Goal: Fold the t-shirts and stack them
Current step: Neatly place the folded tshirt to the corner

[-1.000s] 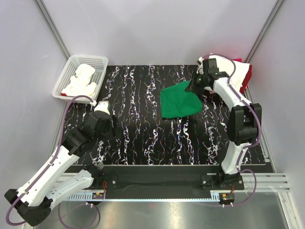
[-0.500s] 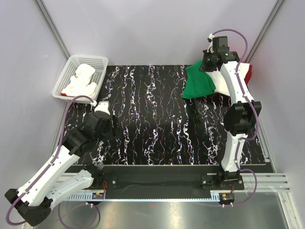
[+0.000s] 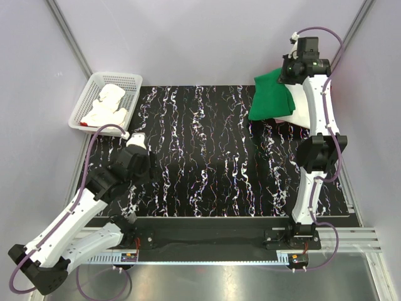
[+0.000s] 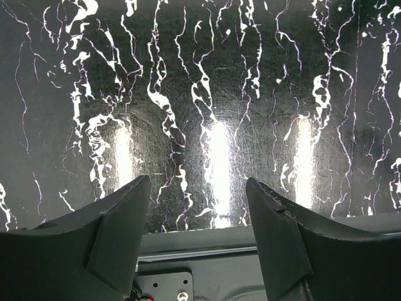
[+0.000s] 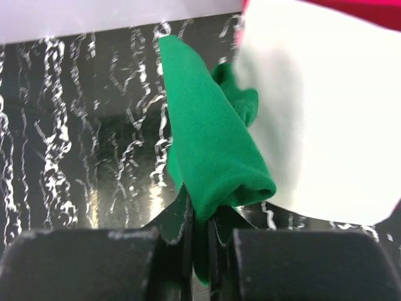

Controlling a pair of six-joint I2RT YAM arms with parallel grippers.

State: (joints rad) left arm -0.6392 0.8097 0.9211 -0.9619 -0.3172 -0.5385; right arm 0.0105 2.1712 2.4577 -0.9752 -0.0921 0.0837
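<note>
One green t-shirt (image 3: 269, 97): folded, bunched, lifted at far right, hanging partly over the white. One white t-shirt (image 5: 313, 113): lying flat. One red t-shirt (image 5: 351, 12): beneath the white, edge showing.

mat (image 3: 207, 163) centre: open | far-left: basket (image 3: 83, 103) | far-right: green t-shirt (image 3: 270, 97) hanging

the right gripper (image 5: 202, 221), pinched on the green t-shirt (image 3: 270, 97), has risen and swung from above the right middle of the mat (image 3: 188, 157) to its far right corner. the shirt, spread low over the mat a second ago, now hangs bunched and overlaps the white t-shirt (image 3: 297, 116). the right arm has stretched further out and away from its base
</note>
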